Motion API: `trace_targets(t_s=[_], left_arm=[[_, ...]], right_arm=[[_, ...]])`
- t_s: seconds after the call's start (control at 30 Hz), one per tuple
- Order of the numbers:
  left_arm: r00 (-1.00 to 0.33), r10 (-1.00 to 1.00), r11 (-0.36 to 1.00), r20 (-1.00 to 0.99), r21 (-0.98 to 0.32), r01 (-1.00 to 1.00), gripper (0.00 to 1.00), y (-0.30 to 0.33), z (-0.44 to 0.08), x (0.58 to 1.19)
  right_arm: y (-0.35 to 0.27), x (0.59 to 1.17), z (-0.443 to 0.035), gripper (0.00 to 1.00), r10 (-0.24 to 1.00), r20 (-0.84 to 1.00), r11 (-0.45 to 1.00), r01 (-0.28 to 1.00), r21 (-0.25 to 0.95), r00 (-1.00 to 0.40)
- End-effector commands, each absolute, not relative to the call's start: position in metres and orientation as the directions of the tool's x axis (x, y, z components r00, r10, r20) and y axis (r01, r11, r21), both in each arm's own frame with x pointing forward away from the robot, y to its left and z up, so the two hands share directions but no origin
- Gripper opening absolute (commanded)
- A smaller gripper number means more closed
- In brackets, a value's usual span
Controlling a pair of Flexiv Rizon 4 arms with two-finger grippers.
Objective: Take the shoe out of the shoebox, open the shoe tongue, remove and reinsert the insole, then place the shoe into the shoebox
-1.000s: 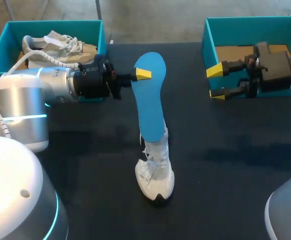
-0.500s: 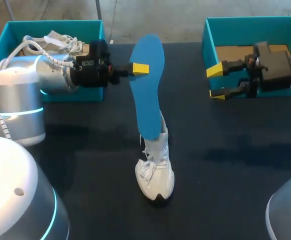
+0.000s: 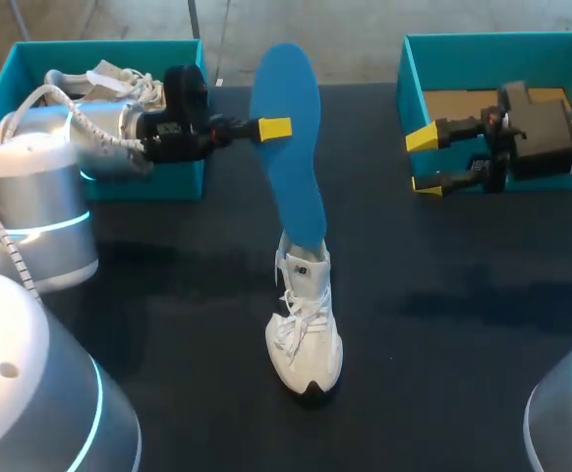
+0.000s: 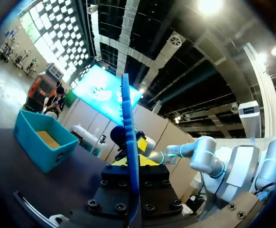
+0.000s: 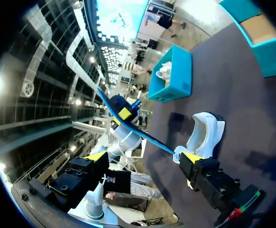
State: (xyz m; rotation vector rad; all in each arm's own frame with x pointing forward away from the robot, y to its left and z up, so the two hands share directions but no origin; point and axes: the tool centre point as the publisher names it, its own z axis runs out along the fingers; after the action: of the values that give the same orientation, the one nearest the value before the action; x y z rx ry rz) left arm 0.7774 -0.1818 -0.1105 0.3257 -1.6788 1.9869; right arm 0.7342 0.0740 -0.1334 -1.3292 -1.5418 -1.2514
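A white shoe stands on the black table, toe toward the front edge. Above its opening hangs a blue insole, its lower end clear of the collar. My left gripper is shut on the insole's upper part, coming in from the left. In the left wrist view the insole runs edge-on between the fingers of the left gripper. My right gripper hangs open by the right teal shoebox, holding nothing. The right wrist view shows the shoe and insole ahead of the open right gripper.
A second teal shoebox at the back left holds another shoe, partly hidden by my left arm. The right shoebox has a brown cardboard floor.
My left gripper has moved up and back with the insole, lifting it further away from the shoe. The right arm has not moved.
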Motion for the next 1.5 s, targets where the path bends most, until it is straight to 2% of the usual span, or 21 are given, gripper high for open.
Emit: trace_targets(t_s=[0.03, 0.47, 0.5, 0.67, 0.73, 0.9, 1.03, 1.1, 1.13, 1.27, 1.4, 1.5], left_arm=[[-0.964, 0.177, -0.169, 0.201, -0.958, -0.231, 0.00, -0.182, -0.111, 0.776], [-0.964, 0.177, -0.169, 0.201, -0.958, -0.231, 0.00, -0.182, -0.111, 0.776], [-0.984, 0.164, -0.119, 0.069, -0.989, -0.089, 0.00, -0.182, -0.114, 0.776], [-0.959, 0.124, -0.021, -0.254, -0.967, 0.254, 0.00, -0.178, -0.119, 0.784], [-0.936, 0.097, -0.031, -0.338, -0.941, 0.337, 0.00, -0.176, -0.118, 0.787], [-0.703, 0.153, 0.037, -0.694, -0.707, 0.706, 0.00, -0.173, -0.122, 0.795], [-0.500, 0.199, 0.044, -0.843, -0.502, 0.864, 0.00, -0.174, -0.123, 0.797], [-0.328, 0.217, 0.090, -0.920, -0.315, 0.945, 0.00, -0.176, -0.125, 0.799], [-0.289, 0.215, 0.095, -0.933, -0.275, 0.957, 0.00, -0.176, -0.126, 0.800], [-0.212, 0.121, 0.119, -0.970, -0.198, 0.973, 0.00, -0.178, -0.126, 0.803], [-0.157, -0.091, 0.056, -0.983, -0.162, 0.985, 0.00, -0.182, -0.121, 0.802], [-0.088, -0.151, 0.025, -0.985, -0.093, 0.995, 0.00, -0.187, -0.119, 0.799]], right_arm=[[0.076, 0.735, -0.134, 1.00, 0.264, 0.945, -0.010, 0.979, 0.204, -0.194], [0.076, 0.735, -0.134, 1.00, 0.264, 0.945, -0.010, 0.979, 0.204, -0.194], [0.076, 0.735, -0.134, 1.00, 0.264, 0.945, -0.010, 0.979, 0.204, -0.194], [0.076, 0.735, -0.134, 1.00, 0.264, 0.945, -0.010, 0.979, 0.204, -0.194], [0.076, 0.735, -0.134, 1.00, 0.264, 0.945, -0.010, 0.979, 0.204, -0.194], [0.076, 0.735, -0.134, 1.00, 0.264, 0.945, -0.010, 0.979, 0.204, -0.194], [0.076, 0.735, -0.134, 1.00, 0.264, 0.945, -0.010, 0.979, 0.204, -0.194], [0.076, 0.735, -0.134, 1.00, 0.264, 0.945, -0.010, 0.979, 0.204, -0.194], [0.076, 0.735, -0.134, 1.00, 0.264, 0.945, -0.010, 0.979, 0.204, -0.194], [0.076, 0.735, -0.134, 1.00, 0.264, 0.945, -0.010, 0.979, 0.204, -0.194], [0.076, 0.735, -0.134, 1.00, 0.264, 0.945, -0.010, 0.979, 0.204, -0.194], [0.076, 0.735, -0.134, 1.00, 0.264, 0.945, -0.010, 0.979, 0.204, -0.194]])
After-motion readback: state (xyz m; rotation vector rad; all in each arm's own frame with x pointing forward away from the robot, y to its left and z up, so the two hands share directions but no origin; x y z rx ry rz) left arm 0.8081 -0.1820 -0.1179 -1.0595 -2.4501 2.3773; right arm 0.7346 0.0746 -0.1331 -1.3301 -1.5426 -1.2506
